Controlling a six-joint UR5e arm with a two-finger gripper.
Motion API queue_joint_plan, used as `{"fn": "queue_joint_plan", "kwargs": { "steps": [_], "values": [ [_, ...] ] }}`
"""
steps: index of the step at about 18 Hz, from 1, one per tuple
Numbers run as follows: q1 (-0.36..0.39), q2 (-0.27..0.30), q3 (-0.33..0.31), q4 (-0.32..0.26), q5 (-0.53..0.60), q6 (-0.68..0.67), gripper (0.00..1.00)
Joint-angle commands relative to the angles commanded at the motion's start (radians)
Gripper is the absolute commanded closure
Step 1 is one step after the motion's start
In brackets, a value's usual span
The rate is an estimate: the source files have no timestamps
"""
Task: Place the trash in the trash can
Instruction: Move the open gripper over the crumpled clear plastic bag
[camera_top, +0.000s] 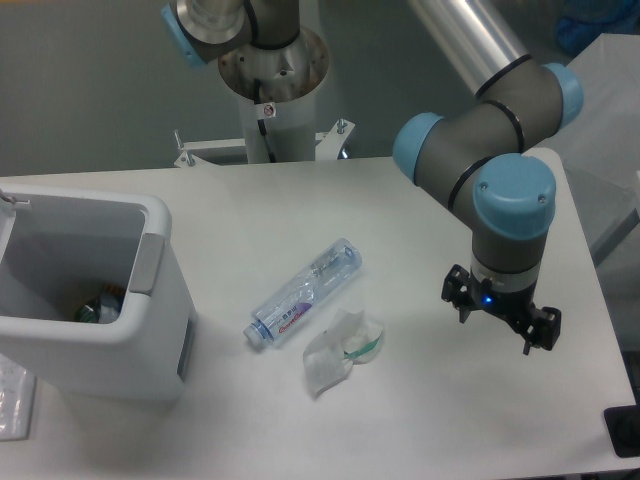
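Note:
A clear crushed plastic bottle (303, 292) with a blue-red label lies on its side near the middle of the white table, cap end toward the front left. Just in front of it sits a crumpled translucent white wrapper (340, 352) with a green marking. The large white trash can (150, 345) stands at the left, its opening facing up, with some dark and green items at the bottom. My gripper (503, 318) hangs pointing down over the right part of the table, well to the right of both pieces of trash. Its fingers are spread open and hold nothing.
The arm's base column (272, 80) rises at the back centre of the table. The table's right edge (600, 290) runs close to the gripper. A clear plastic object (15, 400) lies at the front left, beside the trash can.

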Motion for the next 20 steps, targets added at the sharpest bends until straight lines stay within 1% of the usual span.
{"fn": "queue_joint_plan", "kwargs": {
  "steps": [3,5,7,8,11,12,14,17,19,20],
  "values": [
    [-0.002,-0.002,-0.005,0.002,0.003,-0.002,0.00],
    [-0.015,-0.003,-0.006,0.002,0.003,-0.020,0.00],
    [-0.025,-0.008,-0.024,0.012,0.002,-0.040,0.00],
    [-0.026,-0.014,-0.037,0.032,0.002,-0.040,0.00],
    [-0.028,-0.008,-0.118,0.121,0.002,-0.041,0.00],
    [-0.028,-0.006,-0.141,0.141,0.002,-0.041,0.00],
    [-0.032,-0.006,-0.153,0.146,0.017,-0.067,0.00],
    [-0.095,-0.015,-0.164,0.146,0.063,-0.146,0.00],
    [-0.103,-0.014,-0.172,0.141,0.054,-0.144,0.00],
    [-0.107,-0.009,-0.190,0.140,0.052,-0.140,0.00]
  ]
}}
